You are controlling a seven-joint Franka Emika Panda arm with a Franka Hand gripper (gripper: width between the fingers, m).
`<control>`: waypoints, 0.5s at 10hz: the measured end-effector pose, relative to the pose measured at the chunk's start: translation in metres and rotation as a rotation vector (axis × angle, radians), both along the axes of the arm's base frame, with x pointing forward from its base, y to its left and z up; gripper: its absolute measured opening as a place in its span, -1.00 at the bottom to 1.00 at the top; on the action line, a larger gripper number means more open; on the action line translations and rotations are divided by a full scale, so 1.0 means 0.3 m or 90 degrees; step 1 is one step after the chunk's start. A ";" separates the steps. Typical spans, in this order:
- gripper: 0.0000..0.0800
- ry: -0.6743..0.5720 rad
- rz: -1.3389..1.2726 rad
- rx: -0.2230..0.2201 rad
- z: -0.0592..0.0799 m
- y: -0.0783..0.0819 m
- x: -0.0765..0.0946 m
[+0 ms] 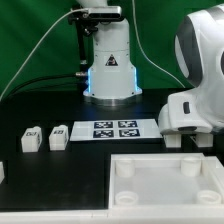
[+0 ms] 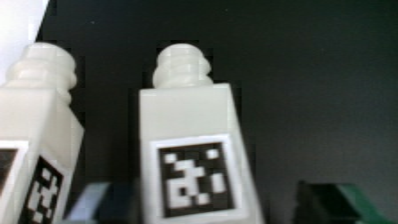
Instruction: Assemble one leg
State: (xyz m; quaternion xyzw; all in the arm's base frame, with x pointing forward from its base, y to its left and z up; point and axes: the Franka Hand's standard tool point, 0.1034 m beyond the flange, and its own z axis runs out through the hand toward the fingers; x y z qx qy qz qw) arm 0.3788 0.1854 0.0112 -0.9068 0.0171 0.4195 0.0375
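In the wrist view a leg point(image 2: 192, 140), a small white block with a ribbed tip and a black-and-white marker, lies between my gripper's point(image 2: 214, 205) dark fingertips point(image 2: 331, 202). The jaws are open, with gaps on both sides of the leg. A second identical leg point(image 2: 36, 130) lies right beside it. In the exterior view my gripper point(image 1: 186, 141) hangs low over the table at the right, and these two legs show just under it. Two more legs point(image 1: 30, 138) point(image 1: 58, 135) lie at the exterior view's left.
The marker board point(image 1: 112, 129) lies in the middle, in front of the robot base point(image 1: 108, 70). The large white square part point(image 1: 165, 185) with round corner sockets lies at the front right. A small white piece point(image 1: 2, 172) shows at the left edge.
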 end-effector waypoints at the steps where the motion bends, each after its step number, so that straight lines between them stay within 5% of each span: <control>1: -0.28 0.000 0.000 0.000 0.000 0.000 0.000; 5: -0.28 0.000 0.000 0.000 0.000 0.000 0.000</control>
